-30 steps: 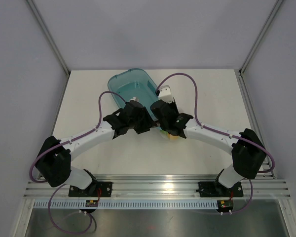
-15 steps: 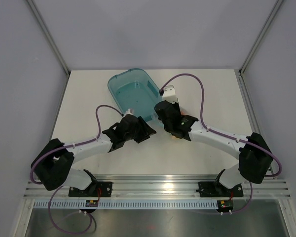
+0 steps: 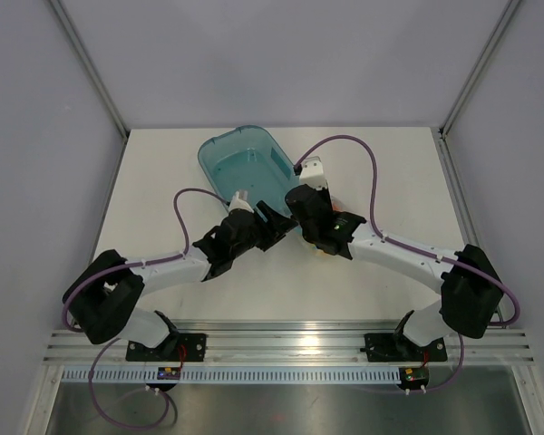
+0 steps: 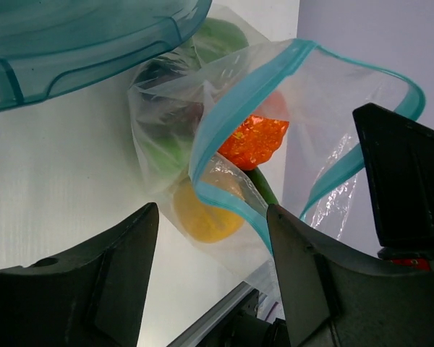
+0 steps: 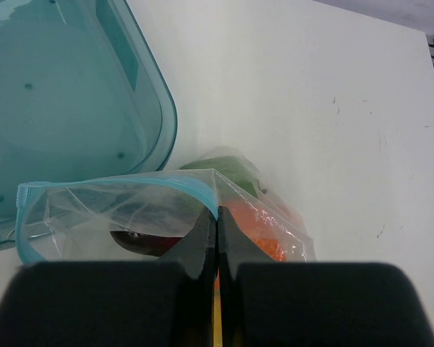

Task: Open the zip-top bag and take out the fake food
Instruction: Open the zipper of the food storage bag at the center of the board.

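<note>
Left gripper (image 4: 211, 215): fingers spread wide, nothing between them. It faces the open mouth of the bag (image 4: 325, 94). The mouth's lower lip lies just ahead of the two fingertips. Cannot tell whether either finger brushes the film.

Right gripper (image 5: 217, 235): clamped tight on the bag's teal zip strip, pinching one side of the mouth. The strip runs from that pinch in a loop, so the mouth gapes toward the left gripper.

Bag position: on the table (image 3: 163, 181), just beside the near right rim of the teal tub (image 3: 240, 163). It sits between the two grippers. From above it is mostly hidden under the right gripper, with only scraps of yellow and orange-red showing.

Food, all inside the bag:
- orange-red piece (image 4: 253, 141) at the mouth, nearest the opening
- lemon (image 4: 202, 217) low, pressed against the film under the lower lip
- dark green cucumber (image 4: 260, 188) between the orange-red piece and the lip, only partly seen
- green pepper (image 4: 220, 40) at the far end, close under the tub's rim
- a dark piece (image 5: 141, 242) deeper in, blurred through the plastic; possibly the eggplant, cannot be sure

The tub holds no food that I can see through its wall.
</note>
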